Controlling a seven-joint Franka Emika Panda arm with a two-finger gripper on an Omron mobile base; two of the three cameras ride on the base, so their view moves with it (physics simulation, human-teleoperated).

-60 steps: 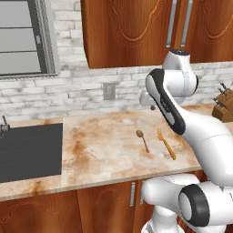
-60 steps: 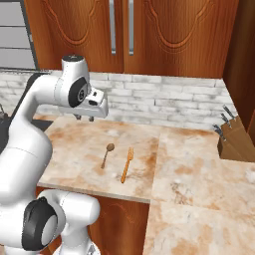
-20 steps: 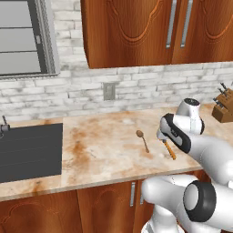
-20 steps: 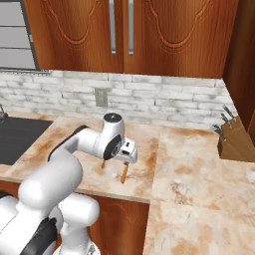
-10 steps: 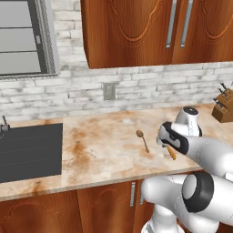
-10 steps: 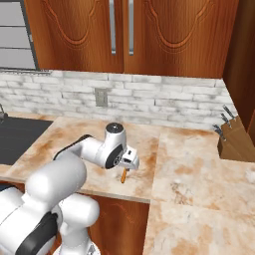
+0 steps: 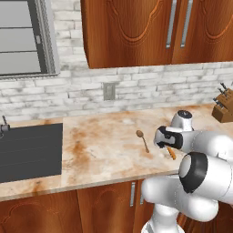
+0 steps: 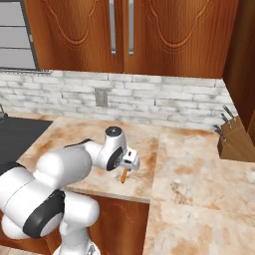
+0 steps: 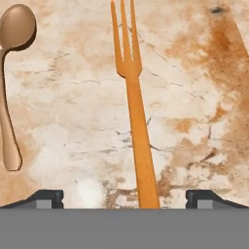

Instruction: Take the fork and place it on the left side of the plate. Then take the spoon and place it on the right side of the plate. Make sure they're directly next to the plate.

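Where fork lay: the fork [image 9: 137,127] lay flat on the counter [image 9: 194,97], handle running between the two fingertips [image 9: 46,198], touching neither.
Gripper: the gripper [image 9: 124,200] stood wide open, low over the handle, holding nothing.
Spoon: the spoon [image 9: 10,73] lay beside the fork, apart.

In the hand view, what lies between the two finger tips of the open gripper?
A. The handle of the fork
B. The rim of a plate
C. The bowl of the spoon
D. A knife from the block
A: the fork runs its orange handle down between the finger tips of the gripper, while the spoon lies apart at the left.
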